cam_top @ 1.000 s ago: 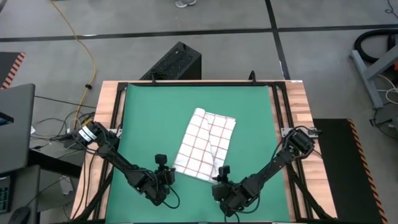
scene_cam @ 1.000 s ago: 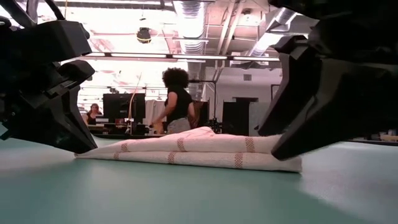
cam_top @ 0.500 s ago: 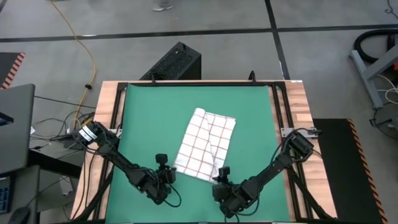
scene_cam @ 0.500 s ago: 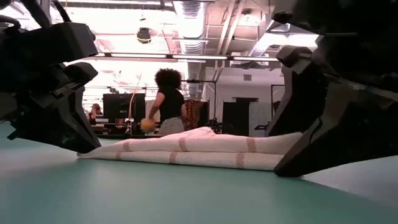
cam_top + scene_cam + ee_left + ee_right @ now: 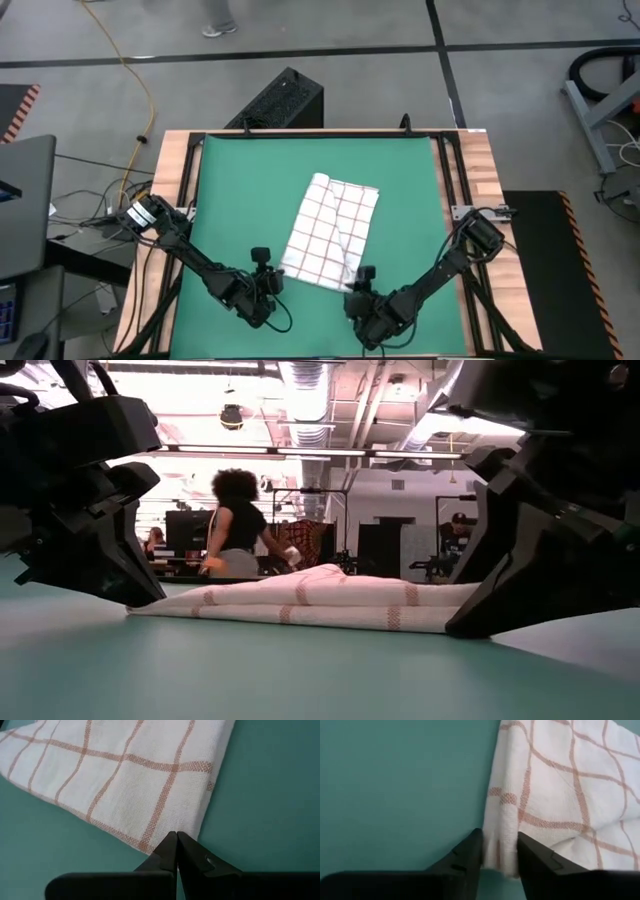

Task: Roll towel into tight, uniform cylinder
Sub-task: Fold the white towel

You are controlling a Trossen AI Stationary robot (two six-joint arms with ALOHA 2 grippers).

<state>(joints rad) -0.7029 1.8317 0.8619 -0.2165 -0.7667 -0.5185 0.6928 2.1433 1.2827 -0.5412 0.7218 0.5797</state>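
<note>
The white soft cloth towel (image 5: 332,233) with a thin red grid of checks lies folded flat, in several layers, near the middle of the green mat (image 5: 240,190); it is not rolled. There is one towel, one mat and two dark arms.

Both arms reach low to the towel's near edge (one at each near corner). The left gripper (image 5: 176,839) has its fingers fully closed and holds nothing, its tips touching the towel's corner on the mat. The right gripper (image 5: 499,851) stands partly open, with the towel's folded corner between its two fingers (image 5: 470,851).
</note>
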